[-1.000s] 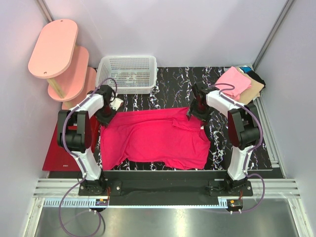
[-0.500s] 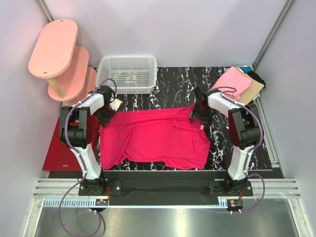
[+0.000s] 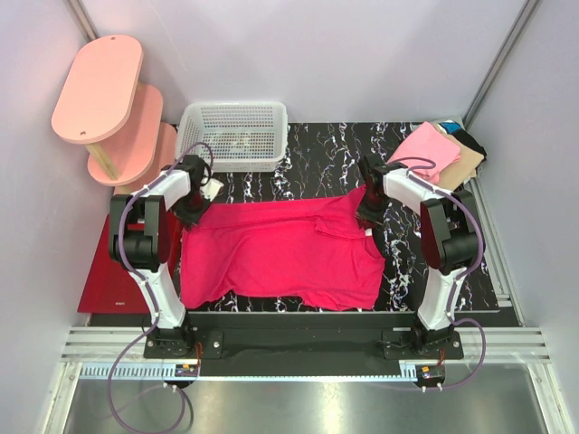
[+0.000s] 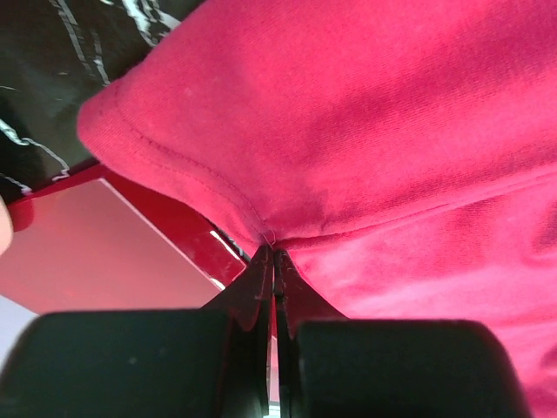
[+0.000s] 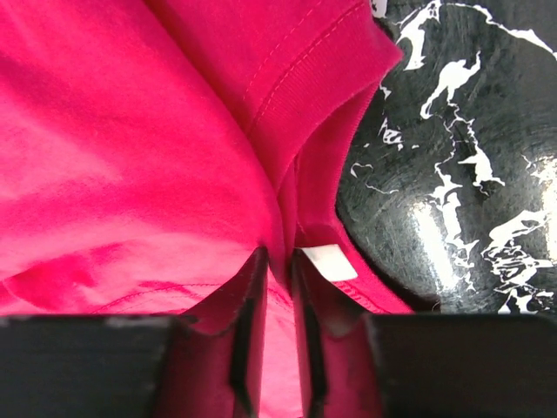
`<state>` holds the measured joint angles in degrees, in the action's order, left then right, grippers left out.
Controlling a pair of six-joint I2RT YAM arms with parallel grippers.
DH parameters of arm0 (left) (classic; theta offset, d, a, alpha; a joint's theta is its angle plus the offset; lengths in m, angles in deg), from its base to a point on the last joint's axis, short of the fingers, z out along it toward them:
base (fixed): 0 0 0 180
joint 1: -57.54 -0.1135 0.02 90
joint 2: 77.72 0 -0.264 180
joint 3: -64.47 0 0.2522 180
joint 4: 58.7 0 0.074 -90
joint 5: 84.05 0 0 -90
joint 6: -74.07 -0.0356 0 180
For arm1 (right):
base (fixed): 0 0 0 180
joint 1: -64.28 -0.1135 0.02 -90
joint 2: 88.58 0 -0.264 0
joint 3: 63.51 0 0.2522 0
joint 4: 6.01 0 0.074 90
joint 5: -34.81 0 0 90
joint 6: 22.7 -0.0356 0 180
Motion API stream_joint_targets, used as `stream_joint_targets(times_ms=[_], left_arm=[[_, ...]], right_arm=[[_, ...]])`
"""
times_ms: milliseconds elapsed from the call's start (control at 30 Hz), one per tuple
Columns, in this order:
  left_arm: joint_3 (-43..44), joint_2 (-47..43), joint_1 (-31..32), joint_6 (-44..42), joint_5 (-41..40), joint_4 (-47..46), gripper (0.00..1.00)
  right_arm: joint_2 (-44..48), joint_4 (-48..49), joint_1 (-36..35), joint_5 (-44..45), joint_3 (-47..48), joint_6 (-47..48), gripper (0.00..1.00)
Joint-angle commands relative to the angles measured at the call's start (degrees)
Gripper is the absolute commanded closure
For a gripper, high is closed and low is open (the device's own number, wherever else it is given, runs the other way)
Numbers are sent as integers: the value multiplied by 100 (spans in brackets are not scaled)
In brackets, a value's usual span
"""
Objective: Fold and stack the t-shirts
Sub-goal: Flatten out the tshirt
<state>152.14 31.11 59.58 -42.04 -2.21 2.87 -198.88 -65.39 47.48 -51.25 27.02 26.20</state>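
1. The top external camera hangs high above and behind the arm bases, which sit at the bottom of its frame. It looks steeply down from far enough to hold the whole black marbled table [image 3: 317,154], the white mesh basket [image 3: 235,134] at upper centre-left and the entire magenta-red t-shirt [image 3: 271,253].
2. The left wrist camera looks along the left gripper [image 4: 274,257], which rises from bottom centre, and sits very close to the cloth. The dark red mat [image 4: 96,252] fills the lower left.
3. The right wrist camera looks along the right gripper [image 5: 278,261], equally close, with the table at the right of its frame.
4. All three views share the shirt. Its upper left and upper right edges in the overhead frame are what the wrist close-ups show.
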Motion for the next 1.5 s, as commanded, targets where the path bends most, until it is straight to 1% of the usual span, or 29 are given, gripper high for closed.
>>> stream_joint_targets(times_ms=[0,33,100,133,267,400,600,833,1167,1300,1467], left_arm=[[229,-38,-55,-114,-238,-132,100],[220,-47,-55,-122,-256,-140,100],[247,-55,-55,-166,-361,-167,100],[264,-56,-64,-175,-396,-176,100],[440,-47,-99,-210,-449,-176,100],[598,-99,-108,-237,-493,-167,100],[721,-205,-108,-281,-572,-141,100],[1002,-109,-108,-316,-713,-114,100],[1538,-12,-99,-377,-880,-53,100],[1521,-38,-99,-421,-933,-53,100],[1398,-99,-99,-413,-941,-53,100]], right_arm=[[369,63,10,71,-22,14,80],[386,63,10,28,-13,14,84],[492,28,18,-16,-13,-12,89],[527,27,10,-43,-4,-12,94],[729,10,10,-17,66,-21,100],[808,-52,10,-34,197,-29,100],[844,-192,19,-52,637,14,100],[861,-315,106,-96,901,23,100],[1406,-333,106,-280,391,-56,100],[1573,-341,106,-377,259,-74,99],[1415,-333,115,-377,303,-65,98]])
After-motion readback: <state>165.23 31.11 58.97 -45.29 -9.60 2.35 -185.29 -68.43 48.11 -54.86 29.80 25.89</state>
